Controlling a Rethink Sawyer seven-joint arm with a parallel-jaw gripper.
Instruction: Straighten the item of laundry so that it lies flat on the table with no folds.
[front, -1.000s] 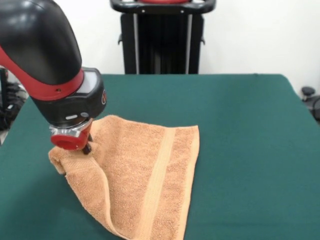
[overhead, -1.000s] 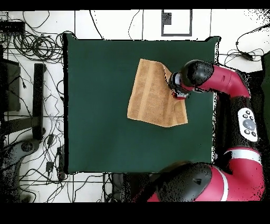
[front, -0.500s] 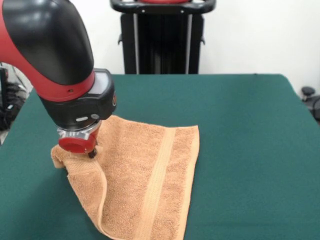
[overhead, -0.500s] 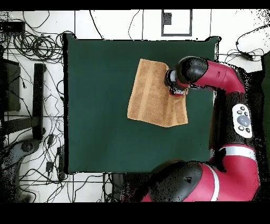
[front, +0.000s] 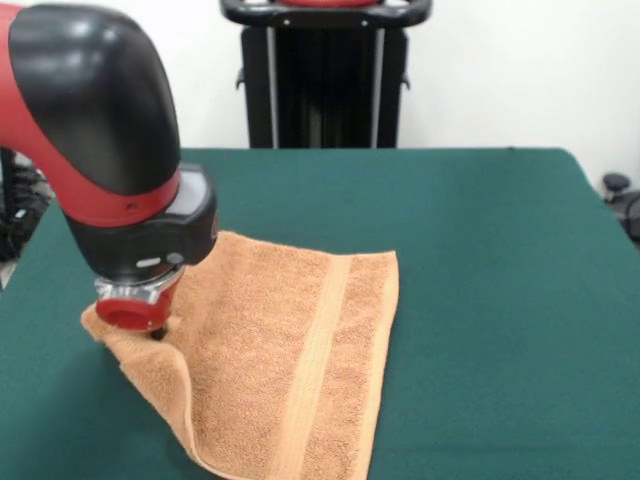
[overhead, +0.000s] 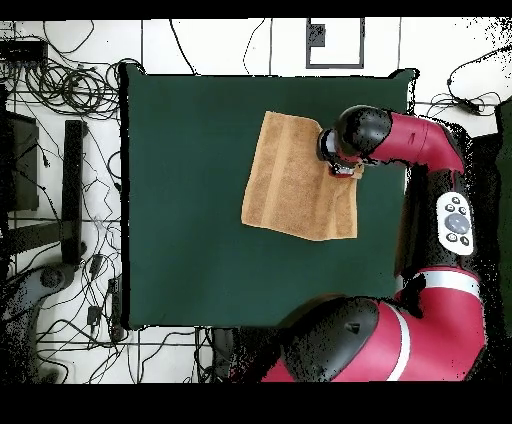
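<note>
since the earlier frames our gripper (front: 150, 325) has dragged the corner of the towel (front: 290, 350) outward, away from the middle of the cloth. we judge the unfolding step is in hand; next we should pull until the raised fold flattens on the green surface (front: 500, 300). the front view shows this fold; the overhead view shows only the outline. whether the jaws pinch the cloth, we cannot tell.

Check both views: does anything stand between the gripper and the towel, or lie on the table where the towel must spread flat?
Nothing visible does. The gripper is already down at the towel, at its raised, folded edge. The green table around the towel shows only bare felt.
</note>
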